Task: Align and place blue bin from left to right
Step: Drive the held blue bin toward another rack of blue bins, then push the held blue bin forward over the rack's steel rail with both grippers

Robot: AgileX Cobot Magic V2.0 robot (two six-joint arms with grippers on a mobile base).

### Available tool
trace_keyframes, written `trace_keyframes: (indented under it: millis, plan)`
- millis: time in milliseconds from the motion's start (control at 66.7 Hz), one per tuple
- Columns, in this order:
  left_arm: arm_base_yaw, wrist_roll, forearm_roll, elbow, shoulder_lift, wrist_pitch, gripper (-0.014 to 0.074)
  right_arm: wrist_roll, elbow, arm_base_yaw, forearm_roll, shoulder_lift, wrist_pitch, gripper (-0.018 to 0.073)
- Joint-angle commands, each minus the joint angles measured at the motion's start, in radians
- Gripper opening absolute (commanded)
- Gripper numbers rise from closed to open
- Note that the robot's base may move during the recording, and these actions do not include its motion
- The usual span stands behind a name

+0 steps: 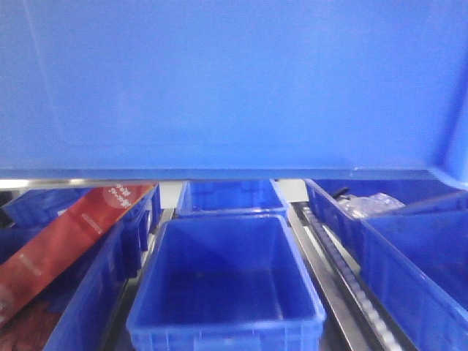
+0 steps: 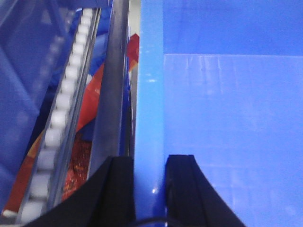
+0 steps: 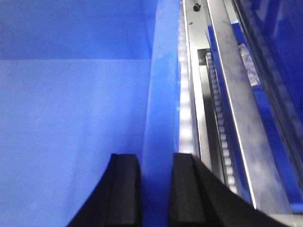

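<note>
The blue bin (image 1: 234, 88) is lifted and fills the upper half of the front view with its smooth flat wall. My left gripper (image 2: 150, 189) is shut on the bin's left rim (image 2: 149, 94), one black finger outside and one inside. In the right wrist view my right gripper (image 3: 156, 189) is shut on the bin's right rim (image 3: 161, 104) in the same way. The bin's pale blue inside (image 2: 232, 132) shows in both wrist views. Neither gripper appears in the front view.
Below the lifted bin stand smaller deep-blue bins: one at centre (image 1: 227, 285), one behind it (image 1: 230, 196), others left (image 1: 88, 292) and right (image 1: 409, 256). A red package (image 1: 69, 234) leans at left. Roller rails (image 1: 336, 270) (image 2: 57, 123) (image 3: 222, 142) run between rows.
</note>
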Motion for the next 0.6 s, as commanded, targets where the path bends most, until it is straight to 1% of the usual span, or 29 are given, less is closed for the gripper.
trace_keyframes:
  millis: [0,584]
  plan:
    - [-0.011,-0.001,0.036,-0.012,-0.013,-0.081,-0.0111,-0.022,-0.018,0.009,-0.009,-0.013,-0.091,-0.0078]
    - [-0.011,-0.001,0.038,-0.012,-0.013,-0.083,-0.0111,-0.022,-0.018,0.009,-0.009,-0.013,-0.091,-0.0078]
